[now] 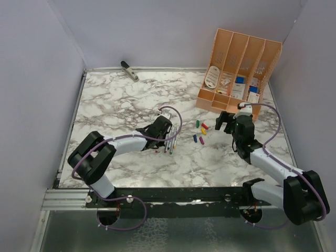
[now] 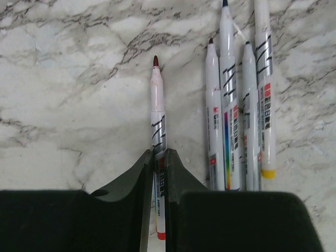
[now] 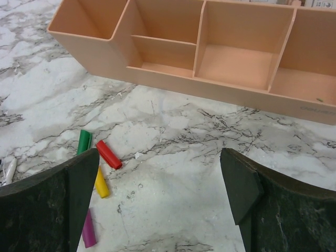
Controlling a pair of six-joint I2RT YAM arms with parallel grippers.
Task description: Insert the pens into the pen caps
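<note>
My left gripper [image 2: 159,157] is shut on the rear half of a white pen with a dark red tip [image 2: 157,105], held low at the marble; I cannot tell if it is lifted. Several more white pens [image 2: 229,105] lie side by side just right of it, and show in the top view [image 1: 171,145] by the left gripper [image 1: 167,132]. The caps lie loose together: green [image 3: 84,142], red [image 3: 108,154], yellow [image 3: 101,182], purple [image 3: 88,229], and a blue one [image 1: 195,138]. My right gripper [image 3: 160,184] is open and empty, just right of the caps [image 1: 201,131].
A peach desk organizer [image 3: 173,81] stands close beyond the right gripper, at the back right of the table [image 1: 239,73], with small items in its tall slots. A grey clip-like tool [image 1: 129,71] lies at the far edge. Grey walls enclose the marble table.
</note>
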